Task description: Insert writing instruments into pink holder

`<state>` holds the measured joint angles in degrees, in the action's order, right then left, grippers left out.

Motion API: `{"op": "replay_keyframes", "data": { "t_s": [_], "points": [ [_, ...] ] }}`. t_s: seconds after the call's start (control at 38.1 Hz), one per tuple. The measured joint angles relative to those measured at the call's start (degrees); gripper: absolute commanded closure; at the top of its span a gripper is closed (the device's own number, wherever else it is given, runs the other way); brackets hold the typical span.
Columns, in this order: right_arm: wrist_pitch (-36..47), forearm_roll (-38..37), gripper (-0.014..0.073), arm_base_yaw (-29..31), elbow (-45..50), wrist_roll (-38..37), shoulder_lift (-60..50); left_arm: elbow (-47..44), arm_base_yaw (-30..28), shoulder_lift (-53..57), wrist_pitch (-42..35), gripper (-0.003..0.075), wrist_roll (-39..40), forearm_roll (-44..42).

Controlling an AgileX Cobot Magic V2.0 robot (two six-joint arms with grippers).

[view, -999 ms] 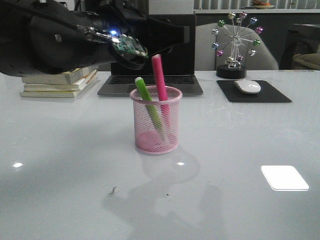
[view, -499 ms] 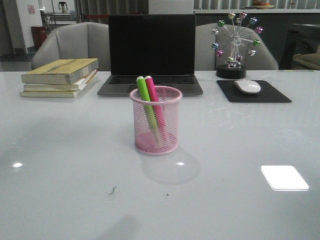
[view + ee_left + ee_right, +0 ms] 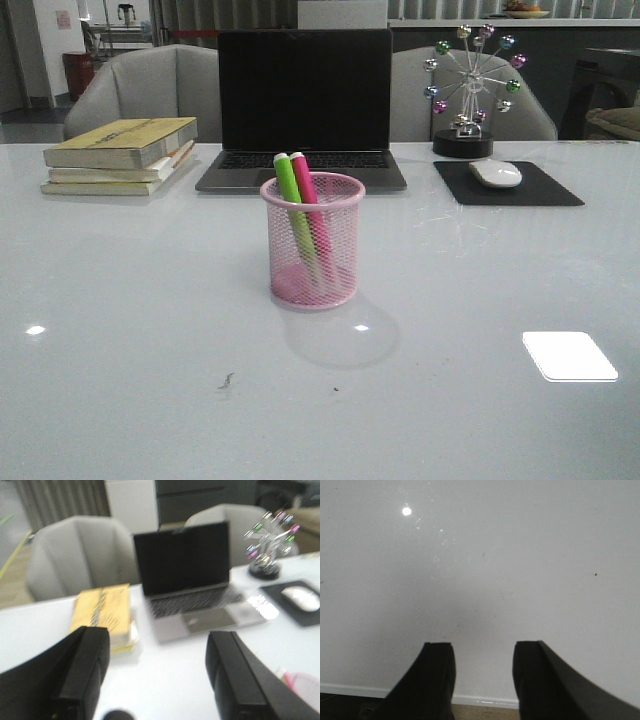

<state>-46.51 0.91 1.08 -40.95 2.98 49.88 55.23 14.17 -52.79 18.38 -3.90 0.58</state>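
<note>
- Since a second ago the left arm has left the front view entirely; it loomed over the pink holder (image 3: 313,240) then, and the pink marker (image 3: 312,208), which stuck up tall and tilted, has dropped down inside the cup. Over the last half second nothing in the holder has shifted, but the left arm is still moving.
- The green marker (image 3: 296,212) and the pink marker now stand side by side in the holder, touching or nearly so, both leaning a little toward the cup's left rim, their top ends poking just above it.
- The holder stands upright on the white surface (image 3: 150,300), near its middle, in front of the laptop (image 3: 303,105).
- The left claw (image 3: 157,672) is spread wide with nothing between its fingers; its view, blurred, looks over the books (image 3: 104,615) and laptop, with a sliver of pink mesh at the frame's edge.
- The right claw (image 3: 482,675) is likewise parted and empty, over bare surface.
- By my reading both instruments are in, so the task looks complete; only withdrawal of the arms appears left.
</note>
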Motion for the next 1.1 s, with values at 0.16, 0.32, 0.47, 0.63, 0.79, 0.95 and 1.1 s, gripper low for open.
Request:
{"op": "replay_keyframes", "data": {
  "t_s": [0.16,0.32,0.47,0.63,0.79,0.95,1.1],
  "points": [
    [-0.06,0.0,0.0197,0.0,0.0,0.0,0.0,-5.54,-5.07,4.31,2.68,0.0254,0.0,-1.28],
    [-0.14,0.0,0.0197,0.0,0.0,0.0,0.0,-12.2,-7.88,7.56,2.13,0.0254,0.0,-1.18],
    [-0.14,0.0,0.0197,0.0,0.0,0.0,0.0,-17.59,-8.17,9.1,1.05,0.0254,0.0,-1.09],
    [0.38,0.0,0.0198,0.0,0.0,0.0,0.0,-20.27,-8.17,9.12,0.79,0.0254,0.0,-0.58],
    [2.64,0.0,0.0329,0.0,0.0,0.0,0.0,-20.54,-8.17,9.12,-0.45,0.0254,0.0,-0.27],
    [4.92,0.0,0.0574,0.0,0.0,0.0,0.0,-20.54,-8.17,9.22,-1.05,0.0255,0.0,-0.19],
    [4.94,0.0,0.0554,0.0,0.0,0.0,0.0,-20.54,-8.17,9.22,-1.05,0.0255,0.0,-0.19]
  ]
}}
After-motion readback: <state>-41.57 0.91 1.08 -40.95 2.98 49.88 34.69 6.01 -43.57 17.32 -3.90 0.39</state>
